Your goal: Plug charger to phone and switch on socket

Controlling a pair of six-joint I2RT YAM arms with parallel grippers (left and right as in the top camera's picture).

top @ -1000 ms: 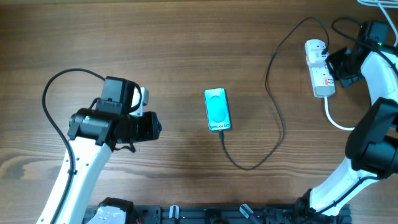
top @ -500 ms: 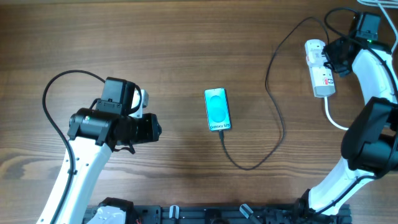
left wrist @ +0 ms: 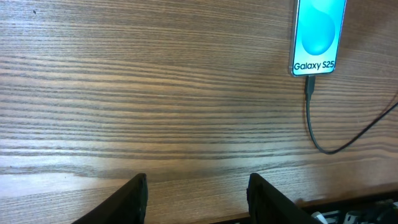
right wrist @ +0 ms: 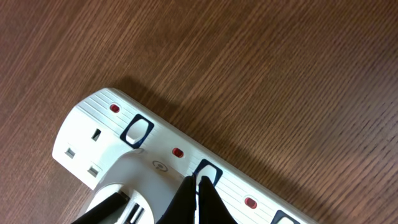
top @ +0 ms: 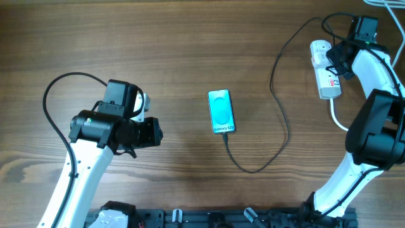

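Note:
The phone (top: 221,111) lies face up mid-table with its teal screen lit, and it also shows at the top right of the left wrist view (left wrist: 318,34). The charger (top: 282,120), a thin black cable, loops from the phone's near end round to the socket. Its plug tip (left wrist: 310,84) sits in the phone's port. The socket (top: 324,69), a white power strip, lies at the far right. My right gripper (top: 334,56) is shut, with its tips (right wrist: 198,180) against a black-framed rocker switch (right wrist: 208,171). My left gripper (left wrist: 198,199) hangs open and empty over bare wood, left of the phone.
A white plug adapter (right wrist: 124,186) sits in the strip beside my right fingers. Small red marks (right wrist: 178,152) run along the strip's edge. A white cord (top: 338,117) leaves the strip's near end. The table's front edge runs close below my left gripper.
My right arm has swung toward the far end of the strip, its shut tips now at a switch. The left gripper has opened slightly and barely shifted.

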